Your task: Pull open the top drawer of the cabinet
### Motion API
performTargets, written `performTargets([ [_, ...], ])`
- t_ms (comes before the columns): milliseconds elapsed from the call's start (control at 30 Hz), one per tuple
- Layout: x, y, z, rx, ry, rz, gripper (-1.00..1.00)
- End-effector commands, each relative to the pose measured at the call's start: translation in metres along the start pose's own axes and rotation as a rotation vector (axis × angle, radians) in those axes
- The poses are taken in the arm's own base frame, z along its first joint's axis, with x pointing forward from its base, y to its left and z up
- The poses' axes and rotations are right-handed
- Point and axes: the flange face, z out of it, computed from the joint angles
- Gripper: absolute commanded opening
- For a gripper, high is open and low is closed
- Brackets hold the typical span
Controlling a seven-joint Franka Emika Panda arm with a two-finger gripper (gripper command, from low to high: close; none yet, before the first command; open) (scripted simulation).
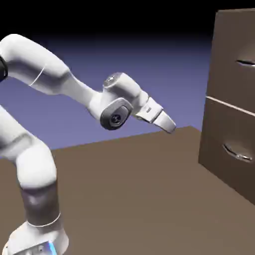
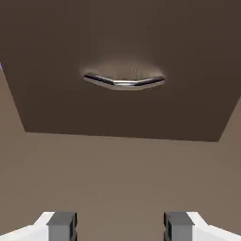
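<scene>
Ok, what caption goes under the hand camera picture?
Open end effector facing a metal drawer handle on the brown cabinet front, not touching it yet.

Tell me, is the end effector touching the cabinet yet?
Apart. The exterior view shows bare table between the end effector and the cabinet.

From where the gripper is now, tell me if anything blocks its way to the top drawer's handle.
Nothing visible does. Only bare table and open air lie between the gripper and the cabinet; the top handle sits higher than the gripper.
</scene>
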Motion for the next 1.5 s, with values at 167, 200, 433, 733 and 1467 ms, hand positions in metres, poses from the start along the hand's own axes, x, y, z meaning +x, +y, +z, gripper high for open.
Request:
performTargets([
  [167, 0.048, -0.05, 0.013, 0.105, 0.078, 0.268, 0.0],
  [200, 0.055, -0.057, 0.015, 0.125, 0.088, 0.313, 0.0],
  [433, 0.104, -0.108, 0.035, 0.278, 0.136, 0.623, 0.0],
  [733, 0.154, -0.16, 0.067, 0.506, 0.133, 1.015, 0.0],
  [1467, 0.222, -0.226, 0.151, 0.826, 0.008, 1.486, -1.0],
])
